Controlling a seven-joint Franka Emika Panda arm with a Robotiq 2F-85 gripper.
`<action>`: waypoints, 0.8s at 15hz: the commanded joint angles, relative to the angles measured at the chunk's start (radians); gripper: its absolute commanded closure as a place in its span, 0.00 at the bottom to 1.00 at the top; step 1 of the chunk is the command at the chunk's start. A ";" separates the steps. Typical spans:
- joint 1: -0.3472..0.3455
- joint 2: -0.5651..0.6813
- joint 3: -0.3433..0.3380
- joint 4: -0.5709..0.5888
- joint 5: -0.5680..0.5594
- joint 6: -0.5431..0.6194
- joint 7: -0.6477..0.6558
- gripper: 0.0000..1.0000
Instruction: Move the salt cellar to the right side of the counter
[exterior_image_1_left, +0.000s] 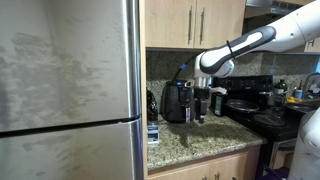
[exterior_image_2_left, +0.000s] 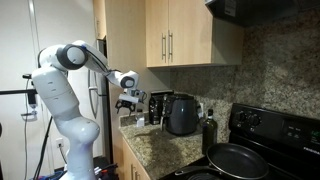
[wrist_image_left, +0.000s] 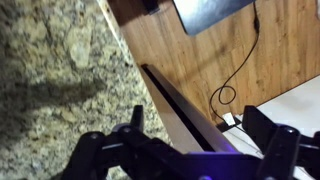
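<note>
gripper (exterior_image_1_left: 203, 115) spread wide over the counter (exterior_image_1_left: 190, 142); marking on salt cellar (exterior_image_1_left: 153, 131) illegible.

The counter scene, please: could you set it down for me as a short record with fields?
gripper: open, nothing between the fingers, above the counter's edge
salt cellar: on the counter near the fridge, not held
counter: speckled granite
air fryer: black, at the backsplash
bottle: dark, between air fryer and stove
pan: on the stove
task status: salt cellar not yet grasped
</note>
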 joint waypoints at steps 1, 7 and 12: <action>0.044 0.185 0.097 0.130 0.006 0.263 -0.002 0.00; 0.042 0.205 0.138 0.148 -0.010 0.361 0.041 0.00; 0.016 0.336 0.127 0.196 -0.032 0.664 0.036 0.00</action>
